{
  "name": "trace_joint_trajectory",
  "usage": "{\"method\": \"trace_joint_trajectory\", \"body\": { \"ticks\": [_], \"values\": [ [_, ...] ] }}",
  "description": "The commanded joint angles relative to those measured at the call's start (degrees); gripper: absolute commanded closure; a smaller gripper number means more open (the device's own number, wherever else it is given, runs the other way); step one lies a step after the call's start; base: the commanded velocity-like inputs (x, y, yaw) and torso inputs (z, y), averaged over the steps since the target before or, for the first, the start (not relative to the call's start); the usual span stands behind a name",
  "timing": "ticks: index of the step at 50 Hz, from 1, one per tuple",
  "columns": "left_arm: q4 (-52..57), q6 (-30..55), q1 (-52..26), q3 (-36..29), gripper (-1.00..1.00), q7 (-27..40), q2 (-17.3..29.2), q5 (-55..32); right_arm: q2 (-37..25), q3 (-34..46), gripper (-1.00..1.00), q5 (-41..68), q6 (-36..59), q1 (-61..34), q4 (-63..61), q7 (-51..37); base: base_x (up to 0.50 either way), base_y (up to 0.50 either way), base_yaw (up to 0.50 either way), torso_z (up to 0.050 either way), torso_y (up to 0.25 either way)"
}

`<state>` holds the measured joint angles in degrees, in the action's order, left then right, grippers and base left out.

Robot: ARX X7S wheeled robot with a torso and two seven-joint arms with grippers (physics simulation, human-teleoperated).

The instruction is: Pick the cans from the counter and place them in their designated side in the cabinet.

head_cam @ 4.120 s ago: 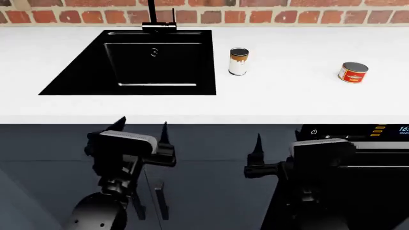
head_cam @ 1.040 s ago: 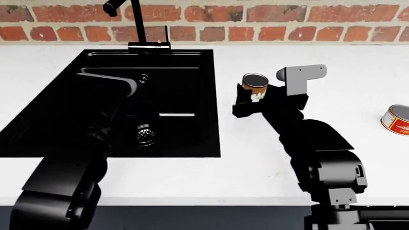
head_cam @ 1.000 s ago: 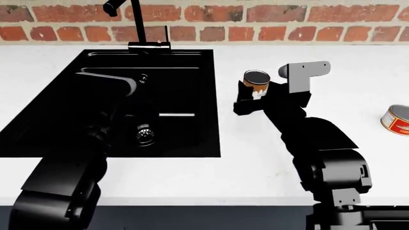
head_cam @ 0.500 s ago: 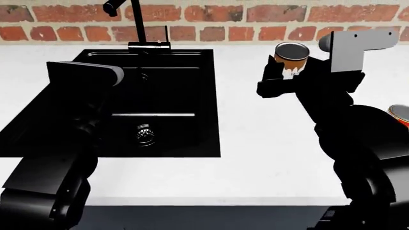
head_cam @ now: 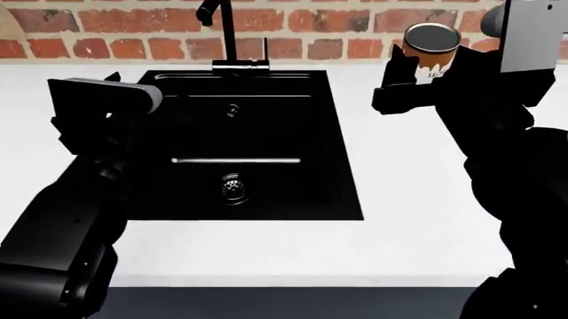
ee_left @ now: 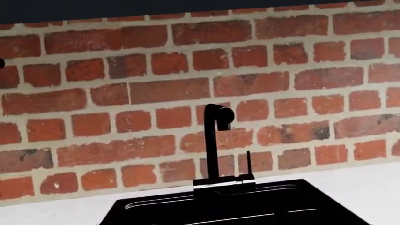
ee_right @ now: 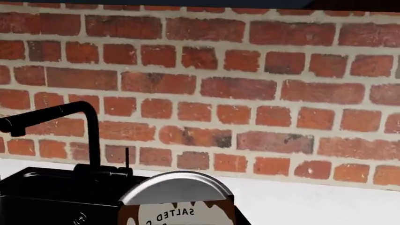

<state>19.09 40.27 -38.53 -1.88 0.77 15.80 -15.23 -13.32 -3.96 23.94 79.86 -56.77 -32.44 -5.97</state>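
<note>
My right gripper [head_cam: 424,73] is shut on the taller can [head_cam: 431,52], white and brown with a metal top, and holds it high above the white counter [head_cam: 408,193], right of the sink, up against the brick wall. The can fills the near part of the right wrist view [ee_right: 176,201]. The squat red can is out of view. My left gripper [head_cam: 93,106] hangs over the sink's left edge; its fingers do not show in either view. The cabinet's dark underside shows along the top of both wrist views.
The black sink [head_cam: 239,153] with its drain sits mid-counter, and the black tap [head_cam: 222,30] rises at its back edge; the tap also shows in the left wrist view [ee_left: 216,140]. A red brick wall [head_cam: 302,26] backs the counter.
My right gripper has lifted the taller can up off the counter and carried it right. The head view has shifted left, and the red can has left the frame.
</note>
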Motion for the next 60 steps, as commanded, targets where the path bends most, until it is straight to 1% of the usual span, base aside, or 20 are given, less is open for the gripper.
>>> {"method": "trace_joint_trajectory", "body": {
  "ticks": [1,3,4,6,9,13,17,22,26,31,34,35,37,39,40,42,46,51,56,60],
  "values": [
    [-0.3,-0.2,-2.0,-0.8,-1.0,0.2,1.2,0.9,-2.3,-0.3,1.0,6.8,10.1,-11.6,-2.2,-5.4,0.0,0.0,0.0,0.05,0.049],
    [-0.5,0.1,-2.9,-1.0,-1.0,0.2,1.4,1.0,-5.1,0.4,1.0,17.8,10.1,-16.4,1.4,-13.9,0.0,0.0,0.0,0.05,0.048],
    [-0.7,0.2,-3.4,-1.1,-1.0,0.1,1.5,1.1,-6.1,1.3,1.0,21.3,10.1,-18.9,3.2,-16.7,0.0,0.0,0.0,0.05,0.049],
    [-1.0,0.5,-4.4,-1.3,-1.0,0.1,1.8,1.2,-7.5,3.8,1.0,24.2,9.9,-23.6,6.7,-18.9,0.0,0.0,0.0,0.05,0.049],
    [-1.9,1.0,-6.1,-1.1,-1.0,0.1,2.3,1.3,-8.9,9.1,1.0,24.6,9.5,-31.0,11.7,-18.7,0.0,0.0,0.0,0.05,0.048],
    [-2.8,0.8,-7.6,-0.6,-1.0,0.4,2.8,1.7,-9.6,14.5,1.0,23.9,8.2,-38.8,18.1,-16.9,0.0,0.0,0.0,0.05,0.048],
    [-3.8,0.2,-8.4,-0.9,-1.0,0.4,3.4,2.3,-9.4,21.3,1.0,20.3,4.9,-46.8,26.5,-14.0,0.0,0.0,0.0,0.05,0.05],
    [-5.0,-0.4,-9.6,-0.9,-1.0,0.6,3.8,2.8,-9.0,27.2,1.0,17.1,1.4,-54.3,33.1,-10.9,0.0,0.0,0.0,0.05,0.052],
    [-7.0,-1.1,-11.6,-1.0,-1.0,0.7,4.2,3.5,-7.9,31.0,1.0,14.5,-1.4,-60.4,40.9,-7.9,0.0,0.0,0.0,0.05,0.052],
    [-9.8,-0.2,-15.6,-1.2,-1.0,-0.7,5.6,3.3,-4.6,38.1,1.0,9.0,-10.4,-70.3,59.0,0.3,0.0,0.0,0.0,0.05,0.052],
    [-12.5,2.6,-19.8,-0.1,-1.0,-2.8,6.3,1.2,-0.6,42.3,1.0,4.4,-19.5,-77.1,76.6,7.4,0.0,0.0,0.0,0.05,0.052],
    [-13.7,2.6,-20.8,-0.1,-1.0,-3.3,6.6,1.0,1.4,40.9,1.0,-0.5,-22.1,-78.2,81.8,10.6,0.0,0.0,0.0,0.05,0.051],
    [-16.5,2.9,-23.1,0.0,-1.0,-4.4,7.0,0.6,5.7,30.4,1.0,-17.2,-25.6,-78.2,89.0,17.7,0.0,0.0,0.0,0.05,0.053],
    [-18.4,2.8,-24.6,0.1,-1.0,-5.9,7.8,0.0,8.7,20.3,1.0,-30.7,-29.0,-78.2,93.8,22.2,0.0,0.0,0.0,0.05,0.052],
    [-19.3,2.1,-25.0,0.0,-1.0,-6.8,8.3,-0.1,9.5,16.3,1.0,-35.4,-30.6,-78.2,95.5,23.3,0.0,0.0,0.0,0.029,0.018],
    [-20.1,1.8,-25.5,-0.1,-1.0,-8.1,9.2,-0.3,10.4,11.4,1.0,-41.1,-32.8,-78.2,97.6,24.2,0.0,0.0,0.0,0.0,0.0],
    [-22.8,0.2,-26.7,-1.2,-1.0,-10.3,10.4,-0.1,10.6,7.6,1.0,-43.8,-33.2,-78.2,97.8,25.4,0.0,0.0,0.0,0.0,0.0],
    [-28.0,1.0,-31.1,-3.2,-1.0,-14.3,11.8,-0.4,11.0,7.7,1.0,-45.8,-30.9,-78.2,97.2,28.7,0.0,0.0,0.0,0.0,0.0],
    [-30.0,3.1,-32.7,-5.6,-1.0,-21.4,15.6,-1.9,11.0,7.8,1.0,-48.2,-30.4,-78.2,97.2,30.2,0.0,0.0,0.0,0.0,0.0],
    [-32.8,3.5,-34.3,-8.1,-1.0,-25.7,18.5,-1.4,10.9,8.0,1.0,-49.2,-31.0,-78.2,97.6,30.5,0.0,0.0,0.0,0.0,0.0]
  ]
}}
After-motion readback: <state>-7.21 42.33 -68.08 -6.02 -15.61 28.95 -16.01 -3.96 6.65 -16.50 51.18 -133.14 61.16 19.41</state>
